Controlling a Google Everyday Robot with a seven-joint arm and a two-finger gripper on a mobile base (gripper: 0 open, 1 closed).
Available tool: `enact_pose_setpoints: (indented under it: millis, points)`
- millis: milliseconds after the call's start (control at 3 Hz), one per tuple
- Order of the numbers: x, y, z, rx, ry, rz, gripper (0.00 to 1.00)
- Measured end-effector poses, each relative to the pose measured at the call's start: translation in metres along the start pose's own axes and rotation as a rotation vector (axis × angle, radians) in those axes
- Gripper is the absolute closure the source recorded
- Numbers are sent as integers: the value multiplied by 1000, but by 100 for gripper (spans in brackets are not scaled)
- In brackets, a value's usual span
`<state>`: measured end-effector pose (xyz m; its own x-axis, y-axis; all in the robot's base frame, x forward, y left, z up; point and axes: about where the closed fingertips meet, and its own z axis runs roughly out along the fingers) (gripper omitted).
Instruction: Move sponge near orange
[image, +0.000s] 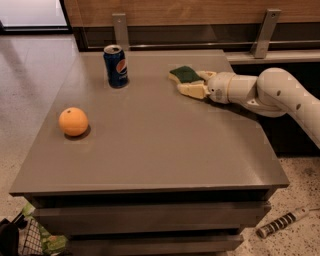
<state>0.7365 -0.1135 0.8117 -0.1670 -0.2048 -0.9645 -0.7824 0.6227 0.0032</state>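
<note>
Sponge is being bracketed at its right end, toward the back of the table, by the gripper, fingers closing; the orange is lying well apart, leftward and nearer the front.

Table: orange, can, sponge, perhaps claw.

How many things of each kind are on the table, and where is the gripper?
orange: 1
can: 1
sponge: 1
Total: 3
The gripper is at the sponge, on the far right part of the table.
</note>
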Motion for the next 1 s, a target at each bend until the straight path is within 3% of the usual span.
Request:
enact_pose_setpoints:
  millis: [333, 667, 1000]
  points:
    - [-2, 0, 0, 0, 0, 0, 94]
    - [-2, 0, 0, 0, 0, 0, 100]
    - [-2, 0, 0, -1, 0, 0, 100]
